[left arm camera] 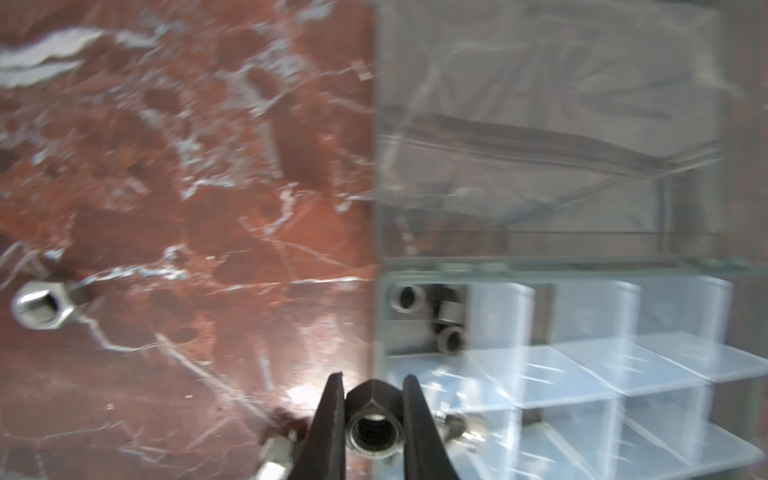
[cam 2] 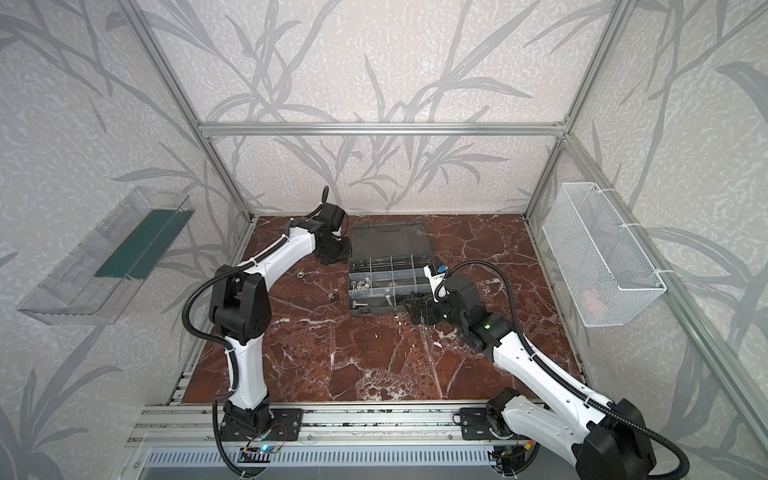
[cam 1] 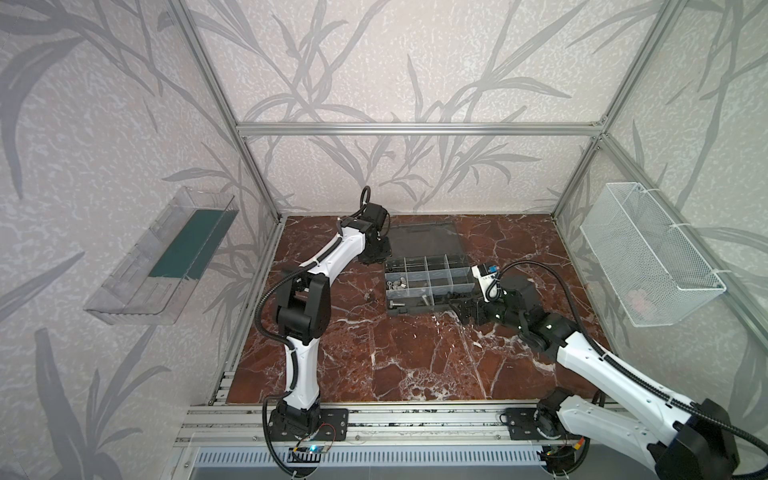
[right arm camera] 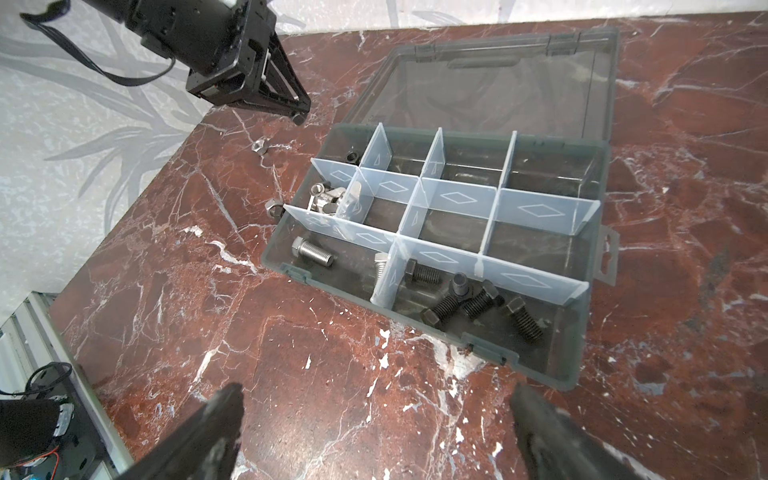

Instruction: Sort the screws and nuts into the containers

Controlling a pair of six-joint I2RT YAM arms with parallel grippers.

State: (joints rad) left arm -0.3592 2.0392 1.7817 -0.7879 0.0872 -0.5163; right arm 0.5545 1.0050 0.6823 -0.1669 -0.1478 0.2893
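Within left gripper (left arm camera: 374, 378), black nut (left arm camera: 371, 401) (snug)

You'll find the dark grey plastic organizer case (cam 1: 390, 291) toward the back middle of the red marble-pattern table (cam 1: 415, 365). Its flat hinged lid (cam 1: 424, 241) lies open behind it.

- Front row: shiny silver screws (right arm camera: 311, 250) in the left compartment, black screws (right arm camera: 478, 299) in the right.
- Middle row, leftmost: shiny silver nuts (right arm camera: 328, 197).
- Back row, leftmost: black hex nuts (left arm camera: 432, 316).
- On the table: a loose silver nut (cam 2: 331, 296) near the case's left wall, and a second silver nut (cam 2: 298, 274) farther left and back.

Your left gripper (left arm camera: 372, 384) hangs at the case's back-left corner, with a single black hex nut (left arm camera: 374, 419) between its fingers. Your right gripper (right arm camera: 374, 399) sits before the case's front wall, toward its right end.
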